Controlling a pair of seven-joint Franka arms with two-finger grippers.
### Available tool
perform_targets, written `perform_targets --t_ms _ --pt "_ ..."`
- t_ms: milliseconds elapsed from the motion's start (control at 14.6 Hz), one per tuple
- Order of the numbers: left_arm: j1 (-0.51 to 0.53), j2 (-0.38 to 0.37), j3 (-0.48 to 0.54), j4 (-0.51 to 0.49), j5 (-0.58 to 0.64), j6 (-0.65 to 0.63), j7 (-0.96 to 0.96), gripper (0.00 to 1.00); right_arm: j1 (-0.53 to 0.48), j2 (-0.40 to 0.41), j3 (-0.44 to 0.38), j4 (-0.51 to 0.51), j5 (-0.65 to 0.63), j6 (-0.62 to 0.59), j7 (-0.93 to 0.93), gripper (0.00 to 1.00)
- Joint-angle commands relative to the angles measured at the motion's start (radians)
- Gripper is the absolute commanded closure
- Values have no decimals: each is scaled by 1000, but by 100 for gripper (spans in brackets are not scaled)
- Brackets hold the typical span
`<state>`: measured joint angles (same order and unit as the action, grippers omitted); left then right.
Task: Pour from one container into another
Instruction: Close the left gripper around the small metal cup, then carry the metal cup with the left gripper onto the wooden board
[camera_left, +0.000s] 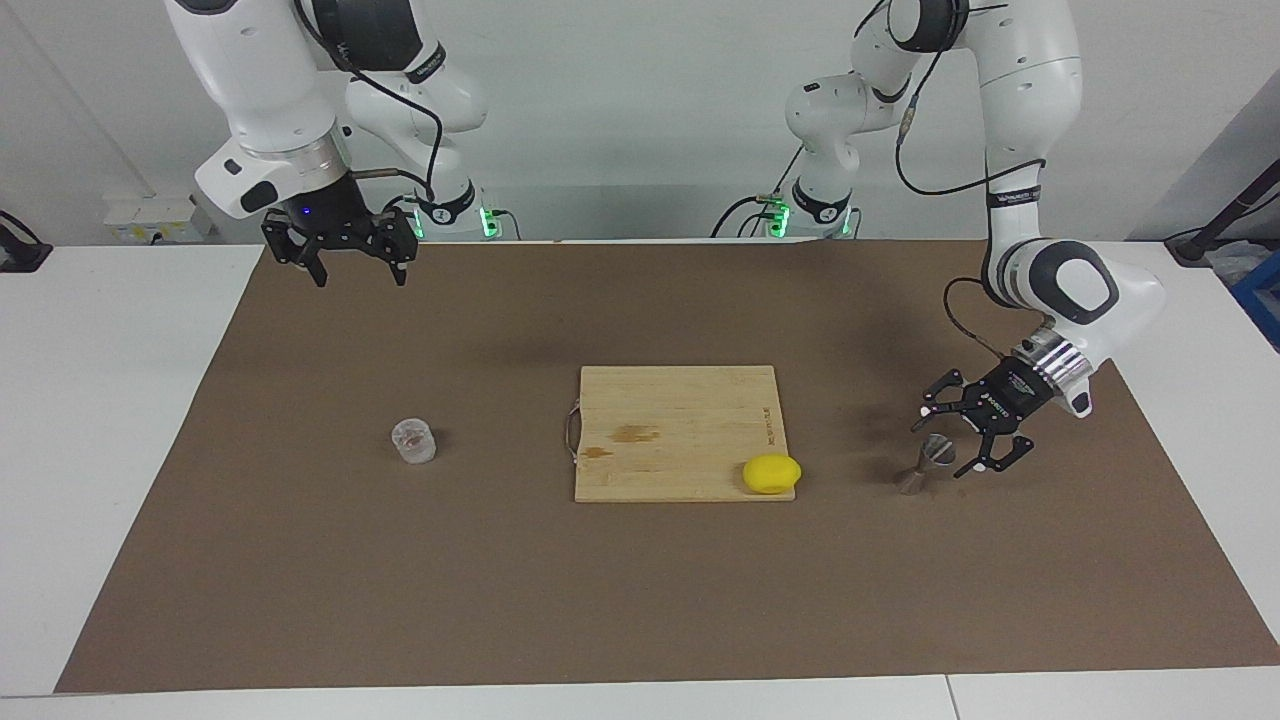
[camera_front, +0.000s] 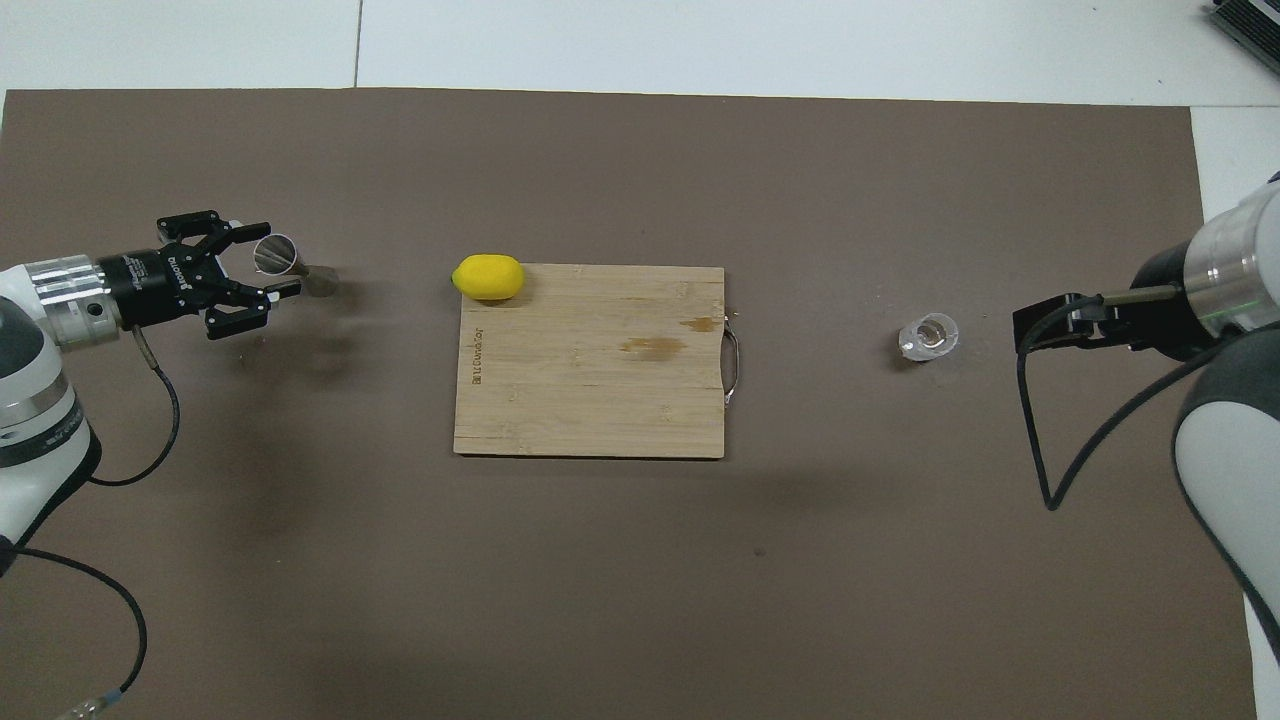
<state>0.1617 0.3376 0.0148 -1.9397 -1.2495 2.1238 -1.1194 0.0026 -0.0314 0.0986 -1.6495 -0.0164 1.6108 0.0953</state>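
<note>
Left gripper (camera_left: 952, 437), fingers spread, flanks the standing jigger (camera_left: 926, 464) to grasp it; right gripper (camera_left: 353, 262), also spread, waits above the mat, well apart from the glass (camera_left: 413, 441).

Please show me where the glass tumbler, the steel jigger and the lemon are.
glass tumbler (camera_left: 413, 442), facing view, its clear side wall.
steel jigger (camera_left: 925, 466), facing view, its narrow waist.
lemon (camera_front: 488, 277), overhead view, middle of its yellow skin.

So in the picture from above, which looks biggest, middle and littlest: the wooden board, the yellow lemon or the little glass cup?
Largest to smallest in the overhead view:
1. wooden cutting board
2. lemon
3. clear glass tumbler

The lemon and the tumbler look close in size, but the lemon looks a bit bigger.
</note>
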Motion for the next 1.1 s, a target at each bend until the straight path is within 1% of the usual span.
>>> perform_targets --t_ms 0,69,137,206,274,480,686,891,1029 --pt "-8 -11 7 -22 -25 18 13 24 -6 -24 0 -24 7 0 -25 0" --pt "-8 -11 7 -22 -25 18 12 39 -6 -24 0 -24 7 1 -25 0" --pt "-8 -11 7 -22 -24 16 13 72 -6 -24 1 -24 7 3 -25 0" --pt "-8 -11 7 -21 -24 15 13 91 -6 -24 1 -24 7 3 -25 0" --pt "-8 -11 7 -19 -21 13 16 100 -6 -24 1 -24 7 3 -25 0" --pt "-8 -12 7 -5 -13 -5 40 100 -6 -24 1 -24 7 0 -25 0" --pt "-13 -17 -3 27 -11 -79 43 100 -6 -24 0 -24 7 1 -25 0" --pt "-47 -43 -47 44 -22 -99 30 100 -6 -24 1 -24 7 3 -25 0" --pt "-48 -43 -111 74 -24 -123 -49 100 -6 -24 0 -24 7 1 -25 0"
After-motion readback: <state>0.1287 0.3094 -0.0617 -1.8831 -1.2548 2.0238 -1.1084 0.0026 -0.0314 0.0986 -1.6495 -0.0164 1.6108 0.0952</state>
